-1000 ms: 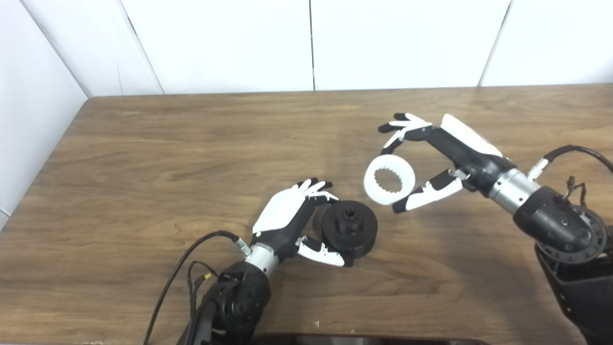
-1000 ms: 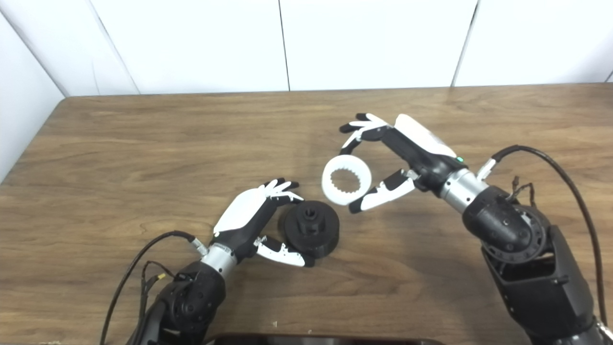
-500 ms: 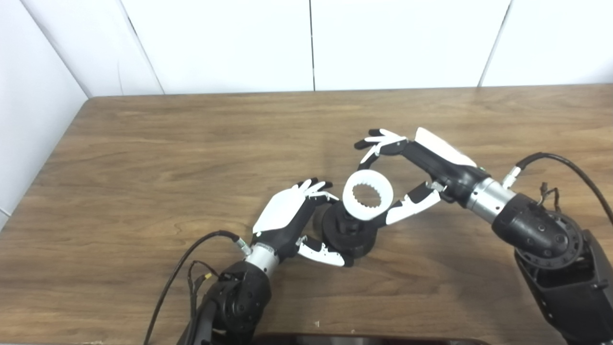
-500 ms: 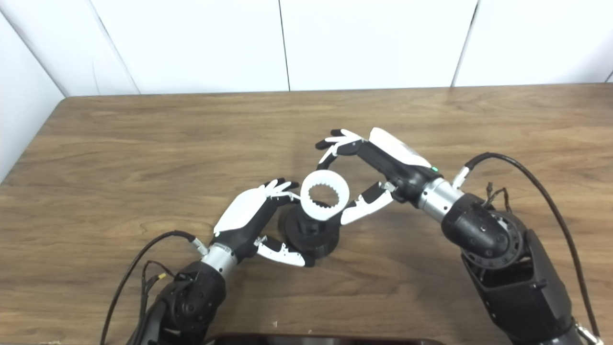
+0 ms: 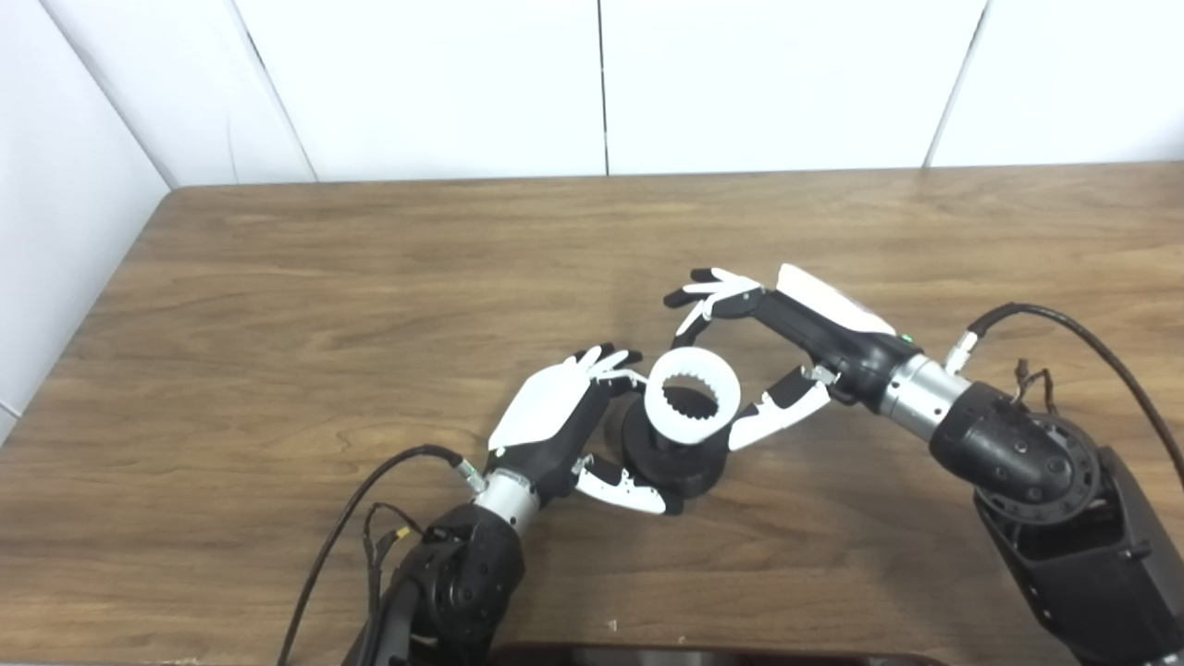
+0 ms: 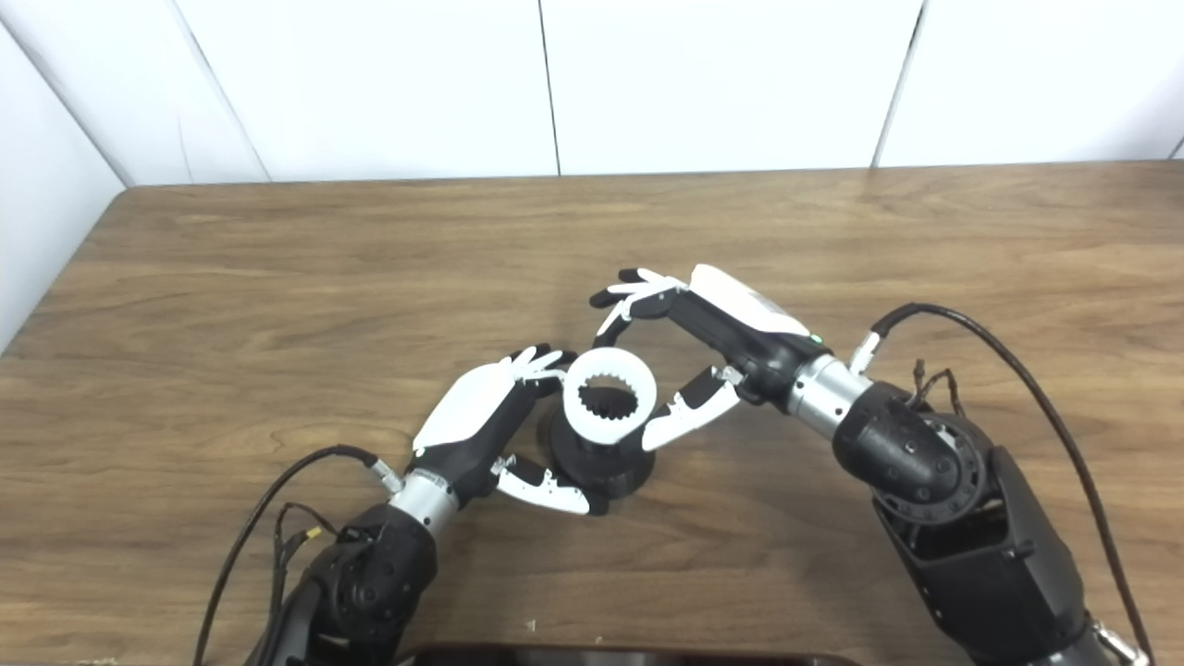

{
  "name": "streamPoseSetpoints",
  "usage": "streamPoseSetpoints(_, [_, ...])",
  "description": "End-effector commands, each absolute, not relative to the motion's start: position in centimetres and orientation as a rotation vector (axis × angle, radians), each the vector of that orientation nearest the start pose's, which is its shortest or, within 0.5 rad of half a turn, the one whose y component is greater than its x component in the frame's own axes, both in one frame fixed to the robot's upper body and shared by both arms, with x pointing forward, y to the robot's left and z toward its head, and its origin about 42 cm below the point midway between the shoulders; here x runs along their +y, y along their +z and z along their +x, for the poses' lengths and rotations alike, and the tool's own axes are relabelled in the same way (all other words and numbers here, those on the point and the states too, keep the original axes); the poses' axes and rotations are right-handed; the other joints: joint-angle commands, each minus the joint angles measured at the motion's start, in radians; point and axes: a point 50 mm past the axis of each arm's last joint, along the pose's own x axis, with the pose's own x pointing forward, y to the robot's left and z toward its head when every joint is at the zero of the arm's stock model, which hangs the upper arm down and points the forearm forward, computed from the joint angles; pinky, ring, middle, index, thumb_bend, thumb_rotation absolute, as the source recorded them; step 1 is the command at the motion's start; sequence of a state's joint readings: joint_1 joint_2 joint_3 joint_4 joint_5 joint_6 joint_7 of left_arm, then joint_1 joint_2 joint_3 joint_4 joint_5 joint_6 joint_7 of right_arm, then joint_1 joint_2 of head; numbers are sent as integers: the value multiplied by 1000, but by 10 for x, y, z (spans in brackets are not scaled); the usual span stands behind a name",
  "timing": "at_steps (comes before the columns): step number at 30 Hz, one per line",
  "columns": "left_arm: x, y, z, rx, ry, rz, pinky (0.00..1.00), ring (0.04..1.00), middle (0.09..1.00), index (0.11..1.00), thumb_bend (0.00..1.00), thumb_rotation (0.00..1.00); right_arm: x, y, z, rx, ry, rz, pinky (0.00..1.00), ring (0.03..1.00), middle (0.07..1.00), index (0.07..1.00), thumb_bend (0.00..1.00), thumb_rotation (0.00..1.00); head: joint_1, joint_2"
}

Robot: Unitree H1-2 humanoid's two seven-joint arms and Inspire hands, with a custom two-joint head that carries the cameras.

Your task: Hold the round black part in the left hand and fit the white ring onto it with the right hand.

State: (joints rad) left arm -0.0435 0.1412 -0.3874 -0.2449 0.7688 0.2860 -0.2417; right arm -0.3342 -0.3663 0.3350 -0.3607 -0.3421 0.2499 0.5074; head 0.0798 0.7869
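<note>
so the grabbing part is looking done on both sides. the left hand [image 5: 555,416] is curling its fingers and thumb around the round black part [image 5: 673,455], which is sitting on the wooden table [image 5: 277,305] a bit below the middle of the view. the right hand [image 5: 786,356] is pinching the white ring [image 5: 692,402] between its fingertips at about 12 o'clock on the ring and its thumb at about 4 o'clock, so it's closed on the ring and not holding anything else.

what's left is the actual fitting. the ring is hanging over the black part, overlapping its top toward 12 o'clock, tilted so its hole is facing the cameras. i can't tell if it's touching yet, but it's not looking seated. my guess is it needs to level out and drop down over the raised hub in the middle.

materials wise: the ring is looking like matte white plastic, thick walled, with small teeth all around the inside. the black part is a chunky matte disc, maybe printed plastic, its hub mostly hidden behind the ring right now. the table is a smooth wood grain laminate with a slight sheen.
</note>
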Motion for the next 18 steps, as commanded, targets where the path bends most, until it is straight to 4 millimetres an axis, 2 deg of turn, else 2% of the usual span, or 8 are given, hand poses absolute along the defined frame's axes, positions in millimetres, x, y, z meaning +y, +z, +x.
streamPoseSetpoints(1, [149,137,272,1,-401,924,1000,1000,942,638,850,253,-175,256,332,-351,704,-834,1000,975,867,490,523,158,1,0])
streamPoseSetpoints(18, [146,139,273,-10,-398,922,1000,1000,940,637,855,249,-180,246,340,-314,695,-820,992,975,870,490,524,157,7,-3])
